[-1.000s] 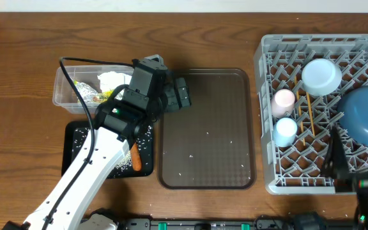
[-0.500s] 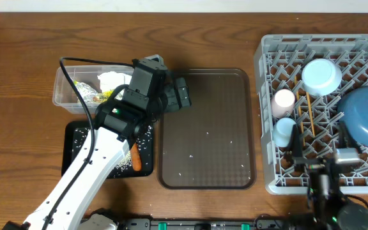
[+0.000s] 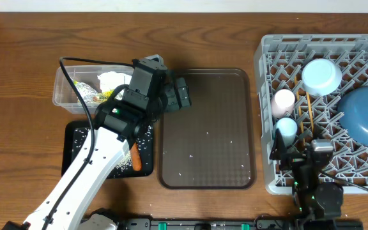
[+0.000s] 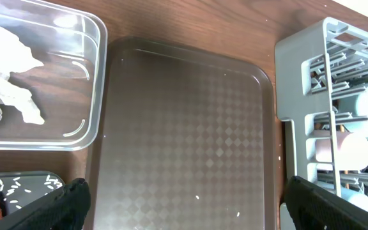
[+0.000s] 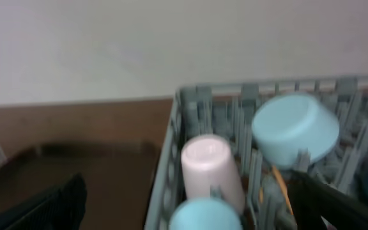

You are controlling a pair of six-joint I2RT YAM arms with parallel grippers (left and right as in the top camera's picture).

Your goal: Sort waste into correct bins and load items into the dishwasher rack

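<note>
The clear tub (image 3: 61,94) holds the crumpled tissue (image 3: 112,80) and the yellow wrapper (image 3: 88,96). The black tray (image 3: 75,150) holds rice grains (image 3: 147,133) and the carrot (image 3: 135,157). The grey rack (image 3: 264,76) holds the blue plate (image 3: 366,116), pale blue bowl (image 3: 321,75), pink cup (image 3: 283,99), light blue cup (image 3: 287,128) and chopsticks (image 3: 309,114). My left gripper (image 3: 180,94) is open and empty over the brown tray's far left corner. My right gripper (image 3: 302,156) is open and empty above the rack's front edge, facing the pink cup (image 5: 206,165), light blue cup (image 5: 203,216) and bowl (image 5: 292,131).
The dark brown serving tray (image 3: 206,108) lies between the bins and the rack, with a few stray rice grains (image 3: 190,155) on it. The left wrist view shows this tray (image 4: 184,128), the tub (image 4: 93,76), the tissue (image 4: 5,70) and the rack (image 4: 299,96).
My right arm has moved left along the rack's front edge and turned to face across the rack. My left arm and all objects stayed still.
</note>
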